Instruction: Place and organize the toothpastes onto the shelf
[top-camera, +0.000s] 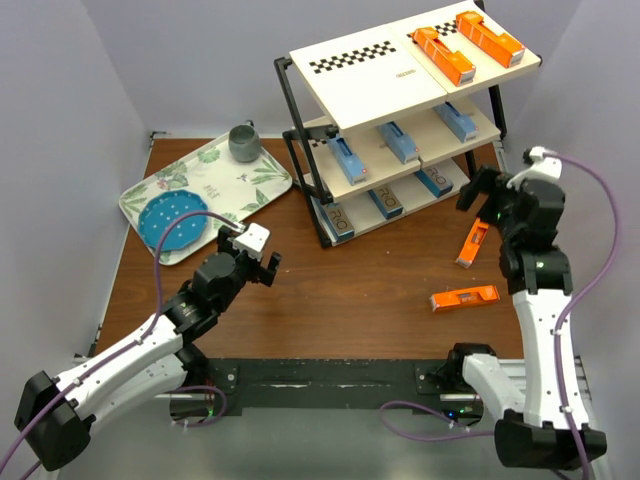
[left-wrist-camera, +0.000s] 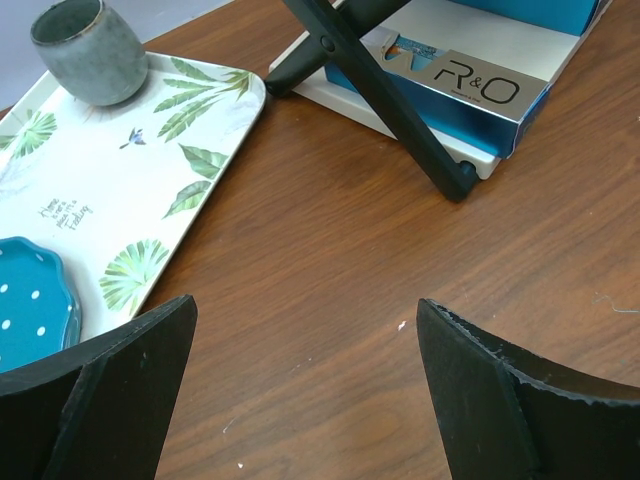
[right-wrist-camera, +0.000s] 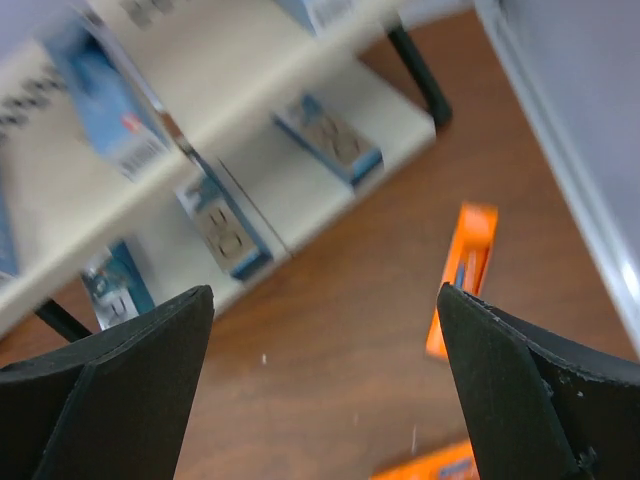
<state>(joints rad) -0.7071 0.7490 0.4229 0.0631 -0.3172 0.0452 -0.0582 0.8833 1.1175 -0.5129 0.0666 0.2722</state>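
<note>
Left claw (left-wrist-camera: 305, 305): jaws wide, holding nothing, over bare table (top-camera: 350, 290), with the leaf-patterned tray (top-camera: 275, 180) at its 10 o'clock. Shelf (top-camera: 385, 75), at 12 o'clock from the table's middle, carries two orange toothpastes (top-camera: 443, 55) on top, blue cartons (top-camera: 398, 141) on the middle tier and silver-blue cartons (top-camera: 386, 203) below. Two loose orange cartons (top-camera: 464, 298) lie on the table at the shelf's 5 o'clock. Right claw (top-camera: 482, 190): equally wide and empty, high above the table off the shelf's right end. I judge the cartons light, stiff lengthwise, glossy and crushable, so I would pinch across the narrow width at mid-length. A wall crowds 3 o'clock; I see open room toward 9 o'clock.
</note>
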